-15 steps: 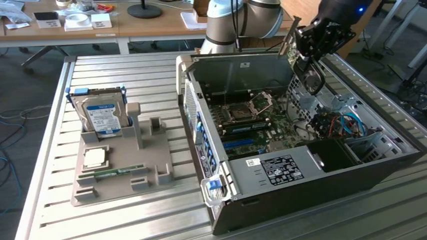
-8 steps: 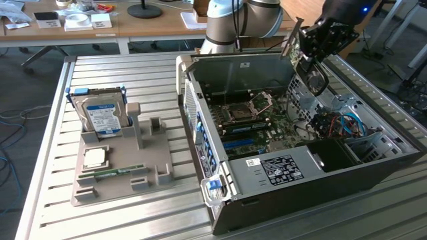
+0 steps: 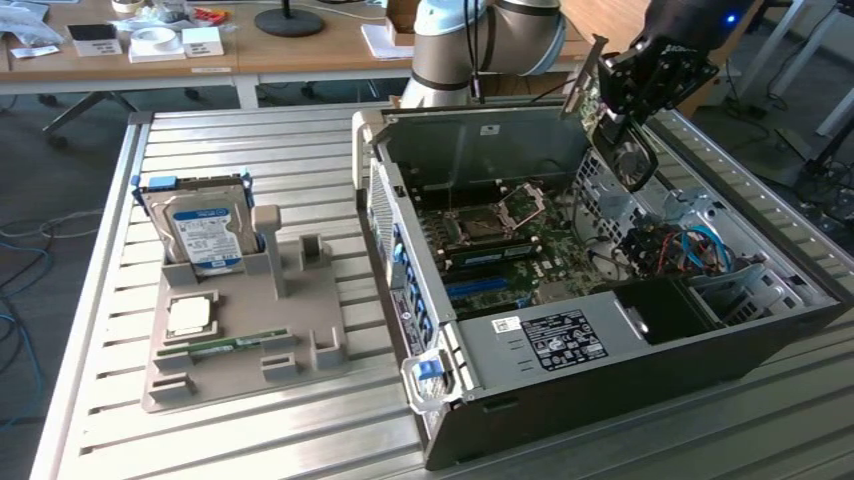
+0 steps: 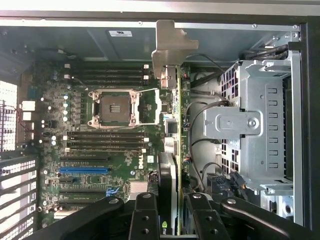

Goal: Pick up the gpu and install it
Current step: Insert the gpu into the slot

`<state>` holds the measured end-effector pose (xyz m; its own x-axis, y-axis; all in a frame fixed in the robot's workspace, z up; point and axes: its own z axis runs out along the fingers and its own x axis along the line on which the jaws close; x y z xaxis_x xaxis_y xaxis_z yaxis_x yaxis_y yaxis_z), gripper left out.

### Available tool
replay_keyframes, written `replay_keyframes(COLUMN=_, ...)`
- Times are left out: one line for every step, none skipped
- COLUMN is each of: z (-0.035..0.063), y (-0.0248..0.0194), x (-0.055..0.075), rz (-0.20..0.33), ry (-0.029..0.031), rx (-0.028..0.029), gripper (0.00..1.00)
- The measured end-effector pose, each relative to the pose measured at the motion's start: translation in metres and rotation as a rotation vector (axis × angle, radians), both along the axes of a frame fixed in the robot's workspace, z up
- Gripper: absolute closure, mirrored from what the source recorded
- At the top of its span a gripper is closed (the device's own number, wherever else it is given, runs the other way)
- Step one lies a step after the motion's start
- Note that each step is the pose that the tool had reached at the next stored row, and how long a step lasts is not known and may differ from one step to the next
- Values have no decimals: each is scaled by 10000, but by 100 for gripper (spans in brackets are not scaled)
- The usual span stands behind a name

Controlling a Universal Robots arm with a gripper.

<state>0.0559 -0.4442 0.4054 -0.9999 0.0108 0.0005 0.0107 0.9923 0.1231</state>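
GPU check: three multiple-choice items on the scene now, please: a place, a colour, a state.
1. Where is the gpu? A) held over the open case B) in the grey holder C) flat on the table
2. The hard drive's label is: A) red B) blue and white C) yellow
3. The gripper is: A) open, empty B) shut on the hard drive C) shut on the gpu
Answers: 1 A: the card hangs above the case's rim. 2 B: blue and white print shows. 3 C: its fingers pinch the card from both sides.
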Motion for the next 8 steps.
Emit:
replay_keyframes(z=0, y=0, x=0, rz=0, ry=0, rx=0, gripper=73)
replay_keyframes(z=0, y=0, x=0, rz=0, ry=-1, rx=0, gripper=73)
replay_keyframes(z=0, y=0, x=0, rz=0, ry=0, rx=0, gripper=73)
replay_keyframes(z=0, y=0, x=0, rz=0, ry=-1, rx=0, gripper=73)
replay_keyframes(z=0, y=0, x=0, rz=0, ry=-1, rx=0, gripper=73)
replay_keyframes(z=0, y=0, x=0, rz=9, ry=-1, rx=0, gripper=73)
replay_keyframes(z=0, y=0, x=0, rz=57, ry=0, rx=0, gripper=73)
replay_keyframes(z=0, y=0, x=0, rz=173, ry=0, rx=-1, gripper=73)
